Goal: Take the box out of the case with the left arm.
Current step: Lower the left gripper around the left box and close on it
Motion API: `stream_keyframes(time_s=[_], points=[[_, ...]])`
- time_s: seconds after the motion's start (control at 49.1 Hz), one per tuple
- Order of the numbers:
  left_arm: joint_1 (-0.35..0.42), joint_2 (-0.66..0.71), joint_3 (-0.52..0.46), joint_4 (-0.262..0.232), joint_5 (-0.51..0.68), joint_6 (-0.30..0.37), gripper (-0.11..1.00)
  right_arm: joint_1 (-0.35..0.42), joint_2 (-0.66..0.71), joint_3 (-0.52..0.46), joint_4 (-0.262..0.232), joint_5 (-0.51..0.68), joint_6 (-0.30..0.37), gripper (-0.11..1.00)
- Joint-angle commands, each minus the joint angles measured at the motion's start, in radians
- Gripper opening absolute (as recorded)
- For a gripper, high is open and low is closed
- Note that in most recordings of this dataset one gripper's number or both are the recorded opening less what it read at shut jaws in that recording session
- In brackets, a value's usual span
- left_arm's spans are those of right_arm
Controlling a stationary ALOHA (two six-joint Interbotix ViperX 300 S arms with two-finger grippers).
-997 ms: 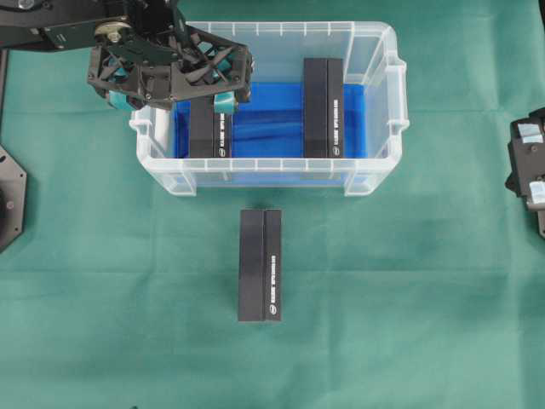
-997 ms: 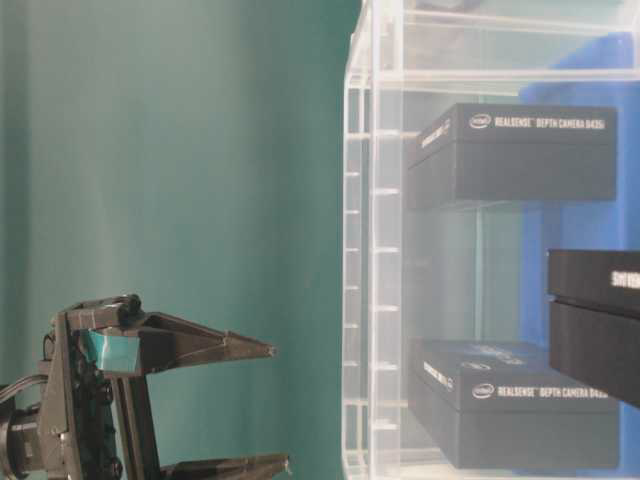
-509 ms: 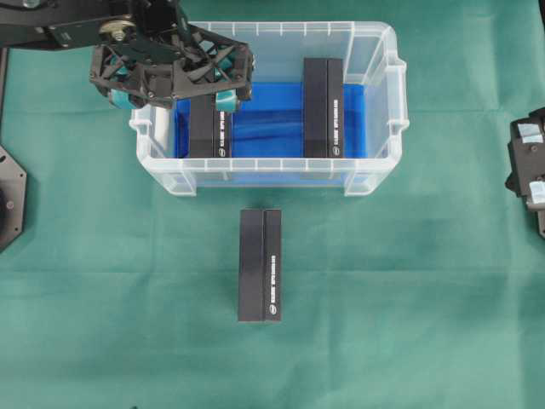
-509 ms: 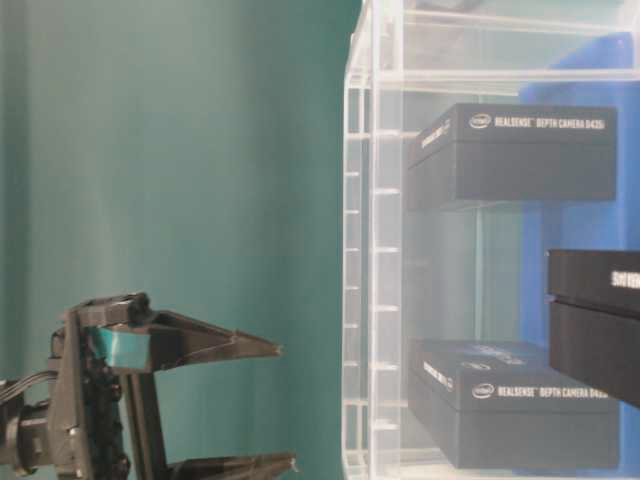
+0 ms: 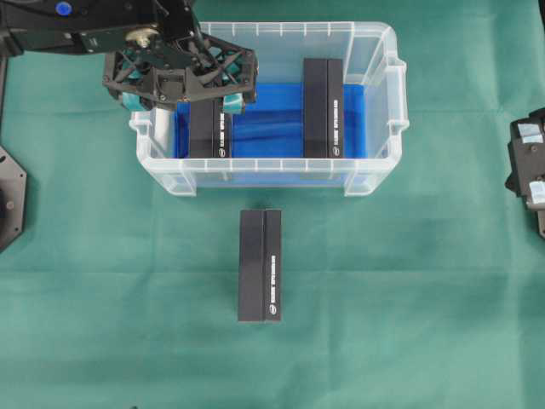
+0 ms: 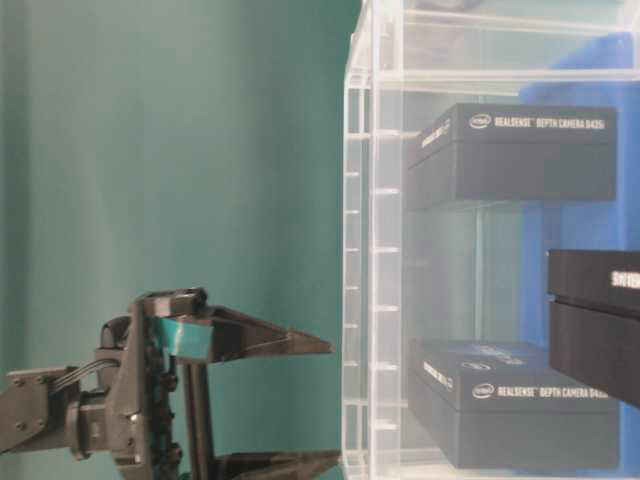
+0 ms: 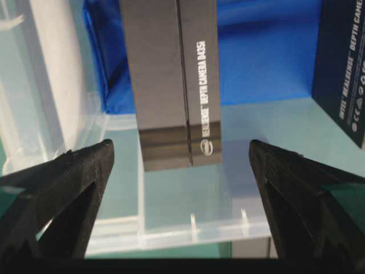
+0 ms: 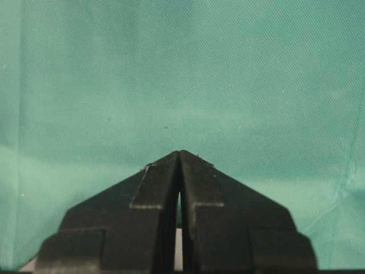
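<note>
Above the case (image 5: 375, 183), the left pincer (image 7: 181, 165) is held spread over the left RealSense box (image 7: 171, 85) lying inside; it should be lowered astride the box before closing.

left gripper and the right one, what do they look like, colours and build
The left gripper is black, with fingers built as an open lattice frame tapering to points, and teal pads near their bases. Thin cables run along its wrist in the table-level view, and a blue dot marks the arm overhead. The right gripper shows plain solid black wedge-shaped fingers, with pale bluish patches on the gripper visible overhead.
</note>
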Motion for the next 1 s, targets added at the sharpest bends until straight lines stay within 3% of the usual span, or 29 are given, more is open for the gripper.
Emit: stream_keyframes(time_s=[0.0, 0.407, 0.977], points=[[0.011, -0.008, -0.002, 0.006, -0.014, -0.005, 0.95, -0.002, 0.003, -0.026, 0.002, -0.003, 0.005, -0.01], [0.032, 0.041, 0.072, 0.008, -0.127, 0.002, 0.95, -0.002, 0.003, -0.026, 0.006, -0.003, 0.006, -0.01], [0.037, 0.094, 0.101, 0.008, -0.184, -0.002, 0.95, -0.002, 0.003, -0.026, 0.008, -0.003, 0.006, -0.01]])
